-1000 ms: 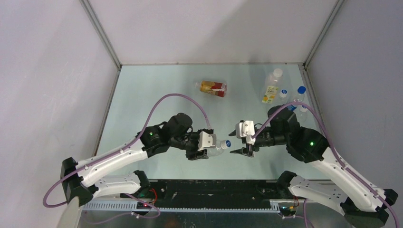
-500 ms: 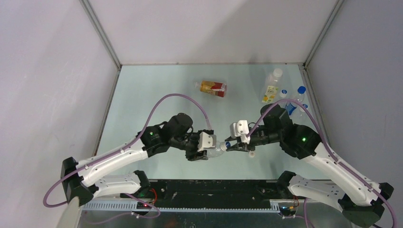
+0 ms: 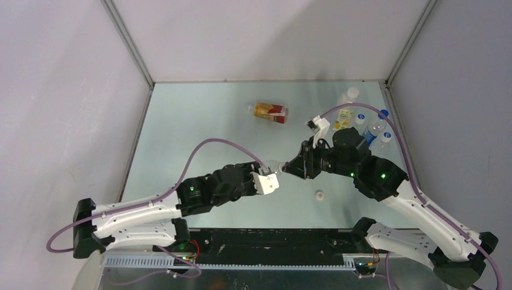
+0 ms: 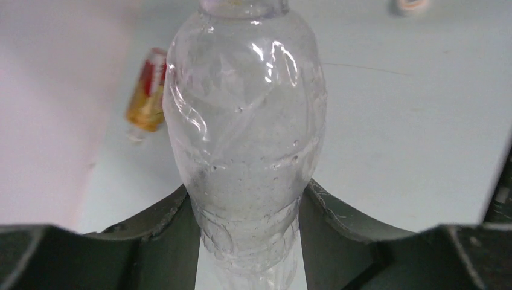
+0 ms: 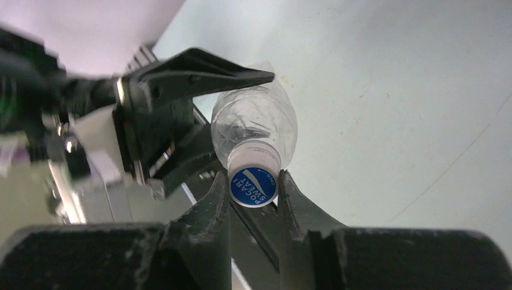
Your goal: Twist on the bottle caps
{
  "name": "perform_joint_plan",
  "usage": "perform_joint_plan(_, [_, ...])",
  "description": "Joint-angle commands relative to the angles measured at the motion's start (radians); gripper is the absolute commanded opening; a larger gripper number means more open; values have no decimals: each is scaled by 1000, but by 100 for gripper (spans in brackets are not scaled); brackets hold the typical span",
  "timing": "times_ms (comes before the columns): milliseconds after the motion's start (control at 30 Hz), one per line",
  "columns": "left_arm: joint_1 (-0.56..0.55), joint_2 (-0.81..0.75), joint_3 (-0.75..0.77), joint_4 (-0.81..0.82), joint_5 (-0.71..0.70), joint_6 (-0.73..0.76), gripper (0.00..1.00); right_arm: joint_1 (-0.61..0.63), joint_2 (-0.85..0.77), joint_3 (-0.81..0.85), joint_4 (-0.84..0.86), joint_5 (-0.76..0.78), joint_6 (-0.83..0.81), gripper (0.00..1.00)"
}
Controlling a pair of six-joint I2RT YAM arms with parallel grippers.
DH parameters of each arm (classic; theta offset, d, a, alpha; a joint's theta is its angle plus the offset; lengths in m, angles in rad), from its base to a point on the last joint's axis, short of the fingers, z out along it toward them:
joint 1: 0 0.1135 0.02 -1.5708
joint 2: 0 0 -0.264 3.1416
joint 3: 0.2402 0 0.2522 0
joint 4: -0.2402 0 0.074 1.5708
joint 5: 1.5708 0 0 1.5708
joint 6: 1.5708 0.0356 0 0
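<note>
Two robot arms are meeting above a pale green counter (image 3: 199, 121) to cap a bottle.

The left end effector (image 4: 247, 232) is clamping the lower body of a clear, unlabelled plastic bottle (image 4: 244, 121), apparently to steady it against twisting, with the neck pointing toward the other arm. The right end effector (image 5: 253, 188) is pinching a small round blue screw cap (image 5: 253, 184) that sits on the bottle's neck, seemingly ready for turning. A small white cap (image 3: 319, 194) is lying loose nearby, and an amber-filled, red-labelled bottle (image 3: 270, 111) is lying on its side farther back.
</note>
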Motion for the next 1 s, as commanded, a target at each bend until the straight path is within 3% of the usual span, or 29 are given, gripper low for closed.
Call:
perform_joint_plan(0, [-75,4,-17,232,-383,102,16,-33,-28,-34,97,181,344,0])
perform_joint_plan(100, [-77,14,-20,207,-394,109,15,-40,-54,-37,140,121,198,8])
perform_joint_plan(133, [-68,7,-19,176,-373,101,15,-41,-72,-37,157,62,80,23])
perform_joint_plan(200, [-39,-8,-10,119,-287,60,15,-42,-104,-37,159,-31,-118,45])
perform_joint_plan(267, [3,-26,2,59,-174,23,16,-41,-133,-37,130,-103,-308,58])
perform_joint_plan(367, [60,-39,31,-36,50,-2,16,-42,-169,-37,65,-181,-573,66])
perform_joint_plan(467, [120,-31,74,-110,268,2,16,-43,-187,-36,-4,-269,-784,67])
perform_joint_plan(567, [147,-10,123,-186,393,17,17,-42,-192,-38,-73,-361,-973,68])
perform_joint_plan(733, [152,26,170,-234,509,26,17,-41,-170,-37,-71,-421,-1053,66])
perform_joint_plan(967, [152,54,195,-256,548,33,17,-30,-123,-36,0,-463,-1058,61])
